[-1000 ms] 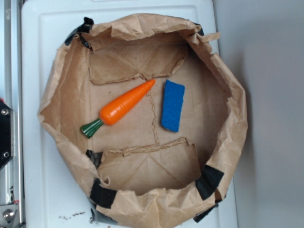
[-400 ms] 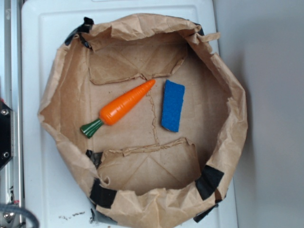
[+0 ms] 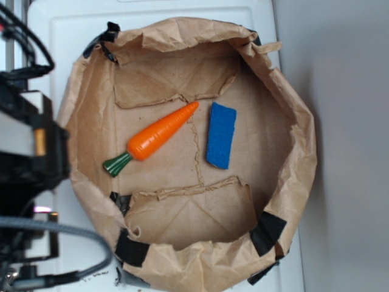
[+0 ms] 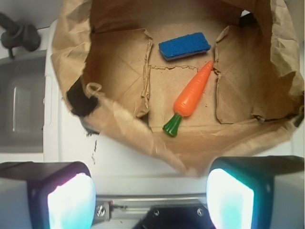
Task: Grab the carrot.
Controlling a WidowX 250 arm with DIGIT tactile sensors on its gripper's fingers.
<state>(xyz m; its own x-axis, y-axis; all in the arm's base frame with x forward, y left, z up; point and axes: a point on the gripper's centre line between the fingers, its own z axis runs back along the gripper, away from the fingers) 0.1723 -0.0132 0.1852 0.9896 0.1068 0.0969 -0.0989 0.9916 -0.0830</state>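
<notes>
A white table (image 3: 158,15) carries a big crumpled paper bag (image 3: 292,176), cut low and taped at the rim, and the robot arm (image 3: 30,152) sits at its left edge outside the paper. The gripper (image 4: 150,191) has its jaws spread wide, holding nothing. On the bag's floor the carrot (image 3: 161,134) lies slanted, green stem toward the arm, with a blue block (image 3: 220,135) just beside its tip, not touching.

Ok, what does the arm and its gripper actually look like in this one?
The arm is black and boxy, with a white panel, a small orange-brown patch and grey and black cables looping off it. In the wrist view the gripper shows two black-cased fingers with pale, glowing pads, with the table edge's metal rail visible between them.
</notes>
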